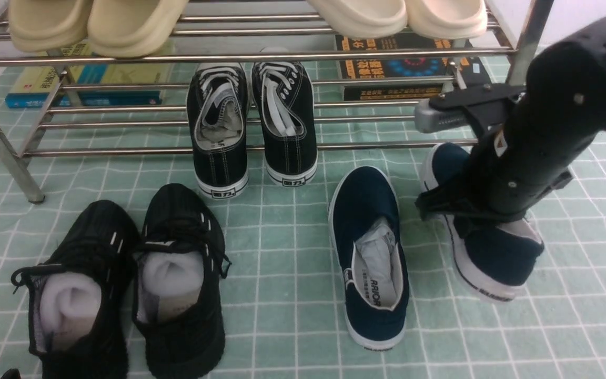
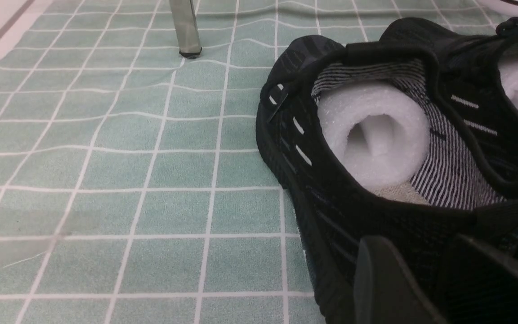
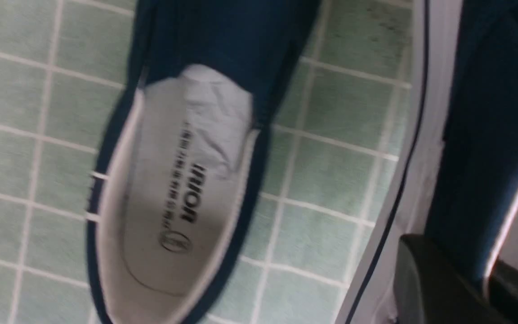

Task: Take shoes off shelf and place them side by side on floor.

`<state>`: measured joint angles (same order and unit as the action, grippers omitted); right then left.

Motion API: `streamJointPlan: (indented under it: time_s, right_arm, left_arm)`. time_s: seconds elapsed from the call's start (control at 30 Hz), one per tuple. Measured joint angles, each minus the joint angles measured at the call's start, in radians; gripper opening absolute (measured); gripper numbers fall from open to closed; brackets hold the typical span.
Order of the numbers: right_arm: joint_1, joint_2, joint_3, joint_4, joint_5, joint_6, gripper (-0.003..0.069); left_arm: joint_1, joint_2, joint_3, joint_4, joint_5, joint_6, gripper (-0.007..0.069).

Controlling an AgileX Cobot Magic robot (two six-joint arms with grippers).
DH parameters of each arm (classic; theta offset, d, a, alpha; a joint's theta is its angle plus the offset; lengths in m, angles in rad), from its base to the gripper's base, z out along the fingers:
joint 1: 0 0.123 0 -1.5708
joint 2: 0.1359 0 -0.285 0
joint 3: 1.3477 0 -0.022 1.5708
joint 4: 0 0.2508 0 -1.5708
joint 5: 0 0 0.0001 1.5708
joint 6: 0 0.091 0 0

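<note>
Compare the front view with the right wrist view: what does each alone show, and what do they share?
Front only: the steel shelf, cream slippers, books, black lace-up sneakers and black knit sneakers. Right wrist only: a close-up of the fingers of the right pincer straddling the held navy slip-on at its white-edged rim. Both: that shoe, the other navy slip-on lying free, and the green tiled floor.

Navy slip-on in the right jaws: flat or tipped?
Tipped: navy slip-on leans sideways, white sole sidewall showing, unlike its flat mate. Right gripper clamps its collar.
</note>
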<state>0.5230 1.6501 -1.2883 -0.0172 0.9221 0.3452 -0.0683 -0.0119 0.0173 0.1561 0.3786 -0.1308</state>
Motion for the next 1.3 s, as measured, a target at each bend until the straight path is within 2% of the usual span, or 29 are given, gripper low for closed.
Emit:
streamJointPlan:
  time_s: [0.17,0.57,0.67,0.73,0.77,0.8,0.87,0.9,0.97,1.07,1.23,1.3]
  right_arm:
    - [0.014,0.059,0.005,0.017,-0.070,0.027,0.0018]
    - [0.019,0.171,0.007,0.038,-0.113,0.032,0.0036]
    - [0.017,0.176,0.007,0.024,-0.125,0.032,0.0097]
    - [0.012,0.176,0.004,0.009,-0.134,0.032,0.0170]
    - [0.010,0.176,0.004,0.010,-0.134,0.032,0.0170]
    - [0.006,0.176,-0.014,0.004,-0.117,0.024,0.0235]
    - [0.001,0.176,-0.038,0.006,-0.077,0.006,0.0272]
    - [0.000,0.173,-0.086,0.007,0.012,-0.026,0.0309]
    - [0.000,0.161,-0.135,0.009,0.104,-0.062,0.0318]
    - [0.000,0.122,-0.210,0.010,0.228,-0.110,0.0299]
    - [-0.002,-0.001,-0.288,0.005,0.294,-0.184,0.0155]
    - [-0.002,-0.085,-0.283,-0.002,0.308,-0.205,0.0061]
  left_arm:
    - [0.000,0.000,0.000,0.000,0.000,0.000,0.0239]
    - [0.000,0.000,0.000,0.000,0.000,0.000,0.0239]
    - [0.000,0.000,0.000,0.000,0.000,0.000,0.0239]
    - [0.000,0.000,0.000,0.000,0.000,0.000,0.0239]
    - [0.000,0.000,0.000,0.000,0.000,0.000,0.0239]
    - [0.000,0.000,0.000,0.000,0.000,0.000,0.0239]
    - [0.000,0.000,0.000,0.000,0.000,0.000,0.0239]
    - [0.000,0.000,0.000,0.000,0.000,0.000,0.0239]
    - [0.000,0.000,0.000,0.000,0.000,0.000,0.0239]
    - [0.000,0.000,0.000,0.000,0.000,0.000,0.0239]
    - [0.000,0.000,0.000,0.000,0.000,0.000,0.0239]
    - [0.000,0.000,0.000,0.000,0.000,0.000,0.0239]
